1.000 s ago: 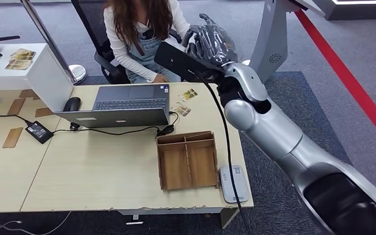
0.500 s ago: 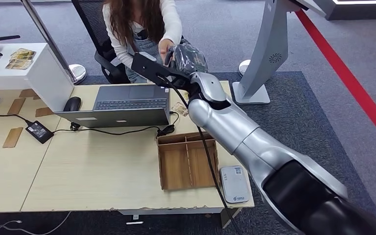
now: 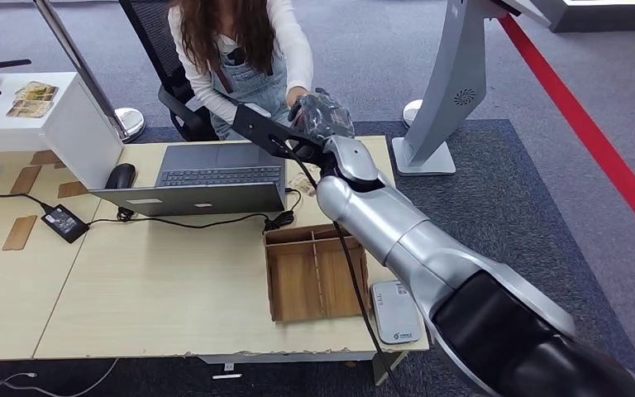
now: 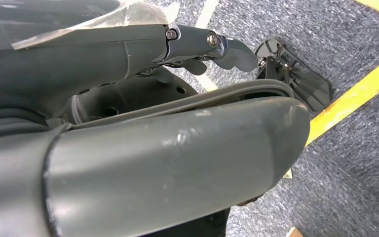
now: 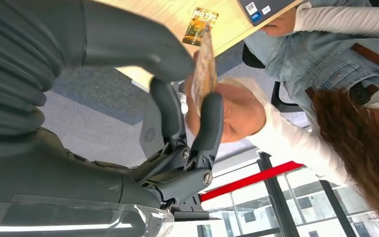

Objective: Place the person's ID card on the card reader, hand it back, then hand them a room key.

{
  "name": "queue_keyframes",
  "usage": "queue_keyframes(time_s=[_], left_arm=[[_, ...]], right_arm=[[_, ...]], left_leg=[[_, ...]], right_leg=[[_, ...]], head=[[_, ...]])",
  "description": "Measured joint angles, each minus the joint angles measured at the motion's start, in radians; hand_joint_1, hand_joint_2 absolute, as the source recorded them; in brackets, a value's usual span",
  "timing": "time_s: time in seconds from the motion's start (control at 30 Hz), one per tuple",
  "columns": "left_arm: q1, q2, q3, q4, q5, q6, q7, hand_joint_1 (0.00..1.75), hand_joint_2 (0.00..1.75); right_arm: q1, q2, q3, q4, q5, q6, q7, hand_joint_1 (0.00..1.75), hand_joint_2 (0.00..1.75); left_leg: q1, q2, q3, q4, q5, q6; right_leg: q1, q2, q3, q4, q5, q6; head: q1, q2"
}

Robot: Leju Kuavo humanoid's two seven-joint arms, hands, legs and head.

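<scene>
Card (image 5: 203, 64) was what we attended to first: a yellow printed one, which we took for the room key, edge-on between the opened thumb and dark fingers (image 5: 211, 123) of our right hand (image 3: 321, 114); we had held it out past the far table edge (image 3: 215, 149) so the seated person (image 3: 244, 45) could take it; their hand (image 5: 232, 116) lay just behind the card, seemingly holding it now. Another printed card (image 5: 200, 25) lay on the table, near the laptop (image 3: 207, 178); the card reader (image 3: 395, 313) sat at the near edge beside the wooden tray (image 3: 314, 273). Our left hand (image 4: 153, 163) hung over carpet, and it was open.
</scene>
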State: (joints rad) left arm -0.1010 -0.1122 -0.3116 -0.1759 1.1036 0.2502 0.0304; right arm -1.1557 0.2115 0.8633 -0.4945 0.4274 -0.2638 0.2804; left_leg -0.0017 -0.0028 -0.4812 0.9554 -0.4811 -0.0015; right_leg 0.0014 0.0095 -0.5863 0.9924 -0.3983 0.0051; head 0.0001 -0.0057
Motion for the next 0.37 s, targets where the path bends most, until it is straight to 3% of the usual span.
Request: queue_keyframes(time_s=[0.2, 0.37], left_arm=[[0.001, -0.004, 0.002, 0.0, 0.039, 0.009, -0.019, 0.0, 0.0], [0.002, -0.008, 0.007, 0.0, 0.072, 0.022, -0.031, 0.0, 0.0]], right_arm=[[0.011, -0.009, -0.014, -0.033, -0.068, -0.047, -0.122, 0.0, 1.75], [0.078, -0.083, -0.03, -0.199, -0.045, -0.049, -0.064, 0.0, 1.75]], left_leg=[[0.0, 0.0, 0.001, 0.0, 0.0, 0.0], [-0.002, 0.0, 0.003, 0.0, 0.0, 0.0]], right_leg=[[0.0, 0.0, 0.0, 0.0, 0.0, 0.0], [0.0, 0.0, 0.002, -0.001, 0.0, 0.0]], head=[[0.0, 0.0], [0.0, 0.0]])
